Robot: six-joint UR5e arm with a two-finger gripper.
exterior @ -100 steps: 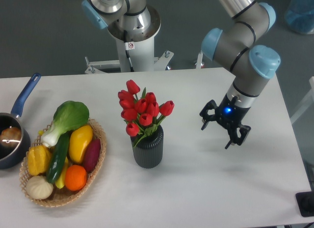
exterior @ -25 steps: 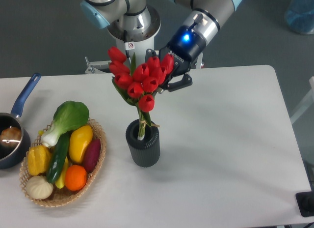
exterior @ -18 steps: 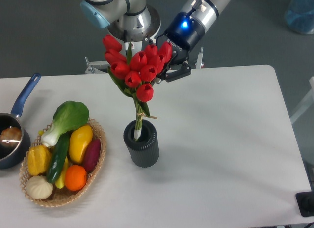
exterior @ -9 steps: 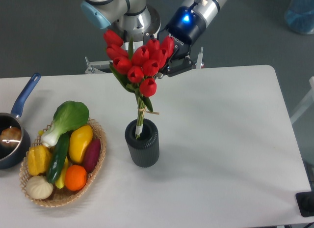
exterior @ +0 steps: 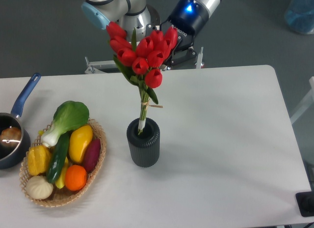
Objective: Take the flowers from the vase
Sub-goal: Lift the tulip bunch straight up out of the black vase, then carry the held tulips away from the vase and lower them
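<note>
A: Surface & room?
B: White matte tabletop [exterior: 230, 139], rounded corners; dark grey floor behind, arm's base past the far edge.

A: Counts?
B: 1 bunch of flowers [exterior: 143, 53], approx 9 red buds w/ green leaves, stems tied w/ a thin band. 1 vase [exterior: 143, 142]. 1 basket [exterior: 95, 161], 1 saucepan [exterior: 13, 134].

A: Where's the bunch?
B: Raised above the vase near mid-tabletop; the stem tips are at its mouth, can't tell if they're clear of the rim. Buds reach up past the far edge.

A: Tool?
B: Tool [exterior: 169, 43] is clamped on the bunch at bud level, right side; fingers mostly hidden behind the buds.

A: Materials, shapes?
B: Vase is dark, cylindrical, vertical ribs. Basket is woven wicker, oval, near the left front corner, full of plastic-looking produce incl. a leafy green veg [exterior: 68, 119]. Saucepan has a blue handle, at the left edge.
</note>
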